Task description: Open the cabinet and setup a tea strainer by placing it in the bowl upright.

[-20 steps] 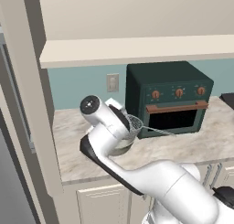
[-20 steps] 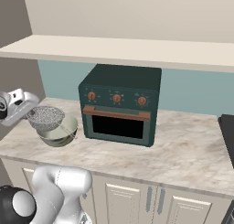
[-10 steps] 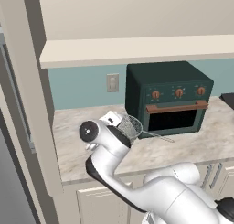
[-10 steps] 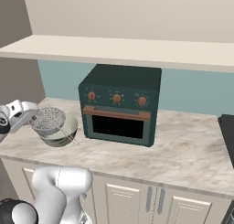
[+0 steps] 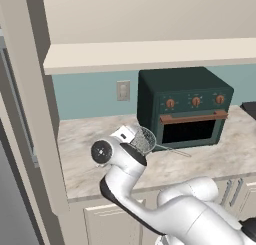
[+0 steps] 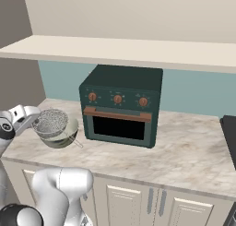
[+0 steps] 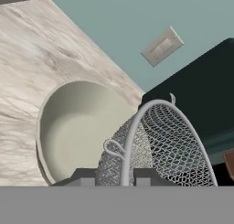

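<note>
My gripper (image 7: 114, 175) is shut on the rim of the tea strainer (image 7: 170, 143), a silver mesh basket that is tilted in my grasp. Directly below it, the pale bowl (image 7: 75, 127) sits on the marble counter. In the right base view the strainer (image 6: 50, 121) hangs low over the bowl (image 6: 64, 136), with its thin handle poking out to the right. I cannot tell whether the two touch. My gripper (image 6: 31, 117) is at the strainer's left side. In the left base view the gripper (image 5: 130, 136) and strainer (image 5: 145, 140) hide the bowl. The cabinet door (image 5: 30, 114) stands open at the left.
A dark green toaster oven (image 5: 185, 106) stands on the counter (image 6: 184, 146) just right of the bowl. A wall outlet (image 5: 123, 90) is on the teal backsplash. A beige shelf (image 6: 124, 49) runs overhead. A dark stove edge (image 6: 229, 128) lies far right.
My arm has come down and the gripper has carried the strainer lower, from above the bowl to just over its rim.
</note>
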Motion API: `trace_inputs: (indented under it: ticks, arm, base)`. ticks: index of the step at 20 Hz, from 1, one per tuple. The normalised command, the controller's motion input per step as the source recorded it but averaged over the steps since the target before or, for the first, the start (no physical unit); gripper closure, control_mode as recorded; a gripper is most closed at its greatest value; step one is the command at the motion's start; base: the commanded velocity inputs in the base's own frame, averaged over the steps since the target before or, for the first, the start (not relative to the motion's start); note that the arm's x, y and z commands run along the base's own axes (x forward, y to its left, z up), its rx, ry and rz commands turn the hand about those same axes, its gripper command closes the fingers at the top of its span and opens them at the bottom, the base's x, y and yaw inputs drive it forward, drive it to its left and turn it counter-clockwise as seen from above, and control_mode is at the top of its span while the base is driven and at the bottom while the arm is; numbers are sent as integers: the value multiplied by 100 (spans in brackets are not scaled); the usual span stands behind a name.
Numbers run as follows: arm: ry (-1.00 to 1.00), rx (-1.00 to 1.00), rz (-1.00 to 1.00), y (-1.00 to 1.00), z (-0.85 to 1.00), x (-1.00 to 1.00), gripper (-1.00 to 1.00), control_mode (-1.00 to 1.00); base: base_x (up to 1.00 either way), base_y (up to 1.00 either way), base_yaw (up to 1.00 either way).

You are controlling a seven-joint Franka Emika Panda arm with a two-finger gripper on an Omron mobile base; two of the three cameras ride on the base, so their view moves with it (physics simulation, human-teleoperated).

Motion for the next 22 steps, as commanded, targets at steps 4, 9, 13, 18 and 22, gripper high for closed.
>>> trace_inputs:
  ticks: [4,9,13,18,22]
  arm:
    - [3,0,0,0,-3,6,100,-100]
    - [11,0,0,4,-13,13,100,-100]
    - [6,0,0,18,-3,13,100,-100]
    - [0,0,0,21,0,5,100,-100]
    - [0,0,0,24,-1,10,100,-100]
  base:
    - [0,0,0]
    - [0,0,0]
    - [0,0,0]
    - [0,0,0]
    - [0,0,0]
